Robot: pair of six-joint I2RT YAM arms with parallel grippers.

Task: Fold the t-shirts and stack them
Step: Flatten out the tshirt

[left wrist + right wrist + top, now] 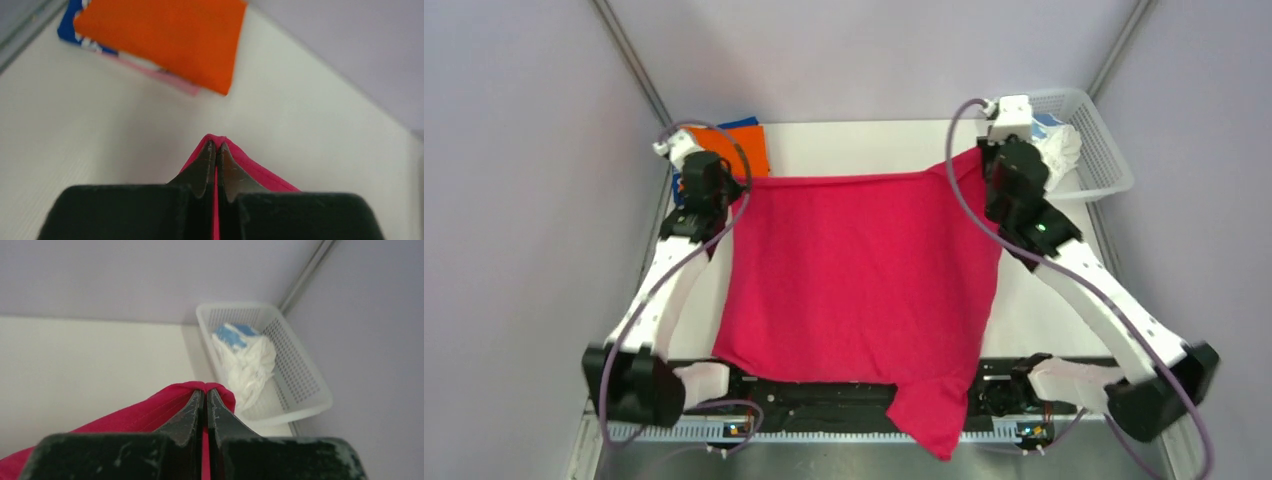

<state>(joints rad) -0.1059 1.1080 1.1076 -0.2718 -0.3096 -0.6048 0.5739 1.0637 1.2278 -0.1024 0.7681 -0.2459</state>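
Inside the mesh basket (296,367) lies a crumpled white-and-blue t-shirt (247,360).

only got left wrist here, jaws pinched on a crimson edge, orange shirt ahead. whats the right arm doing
observer: The right gripper is shut on the other far corner of the crimson t-shirt.
operator: shirt spread or bunched
observer: Spread wide over the table, with its near edge hanging past the front.
operator: anything left to fold
observer: A white and light-blue shirt lies crumpled in the white basket at the far right.
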